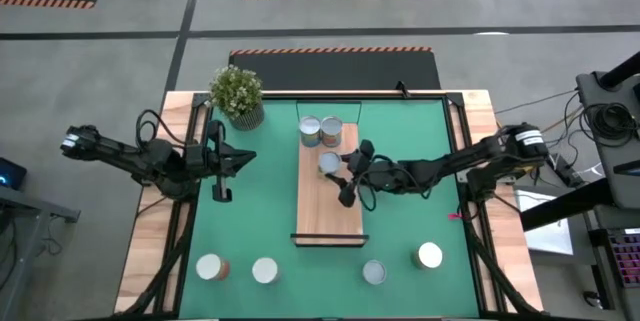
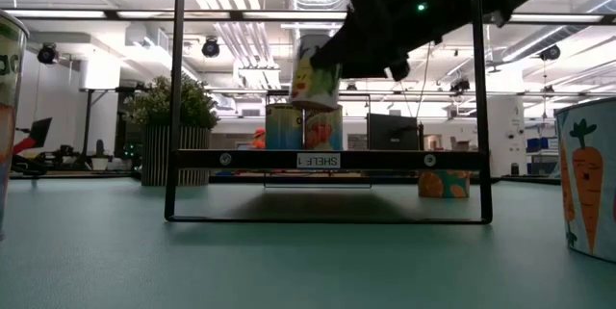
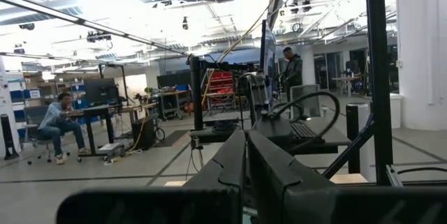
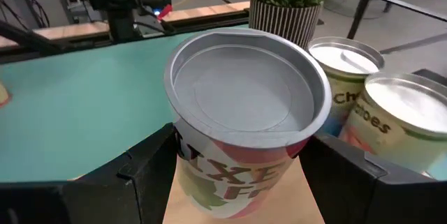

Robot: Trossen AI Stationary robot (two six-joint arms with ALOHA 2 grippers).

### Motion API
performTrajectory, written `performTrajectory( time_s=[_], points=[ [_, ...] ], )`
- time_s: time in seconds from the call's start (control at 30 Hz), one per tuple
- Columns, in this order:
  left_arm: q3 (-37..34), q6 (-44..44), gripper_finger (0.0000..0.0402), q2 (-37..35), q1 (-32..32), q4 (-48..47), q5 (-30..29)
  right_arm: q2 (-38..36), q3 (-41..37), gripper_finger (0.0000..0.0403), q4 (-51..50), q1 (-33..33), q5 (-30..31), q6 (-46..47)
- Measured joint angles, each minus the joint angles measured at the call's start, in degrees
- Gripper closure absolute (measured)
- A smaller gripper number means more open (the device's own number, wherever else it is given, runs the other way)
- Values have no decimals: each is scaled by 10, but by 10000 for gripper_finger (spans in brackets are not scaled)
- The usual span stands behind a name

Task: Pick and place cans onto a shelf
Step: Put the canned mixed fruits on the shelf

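The held can [image 4: 244, 123] has a dull grey metal lid with a smooth pressed rim and a glossy printed paper label, gripped between the matt black plastic fingers [image 4: 150, 165] of the right gripper [image 4: 244, 175]. The two cans [image 4: 370, 116] beside it carry brighter, whitish metal tops. The shelf [image 1: 328, 206] is pale, smooth unvarnished-looking wood, the mat [image 1: 260, 211] under it a matt green sheet, and the table [image 1: 150, 241] edge light wood.
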Motion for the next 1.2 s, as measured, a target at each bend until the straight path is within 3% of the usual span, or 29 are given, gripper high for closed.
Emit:
performTrajectory(
  time_s=[0.37,0.5,0.77,1.2],
  points=[
    [0,0,402,-1,0,0,0,98,150,145,-162,-16,1,10],
    [0,0,402,-2,0,-4,0,118,177,145,-179,-16,-15,10],
    [0,0,402,-4,0,-13,0,129,167,145,-162,-21,-9,56],
    [0,-1,402,-8,0,-13,0,130,146,144,-148,-22,-10,13]
  ],
)
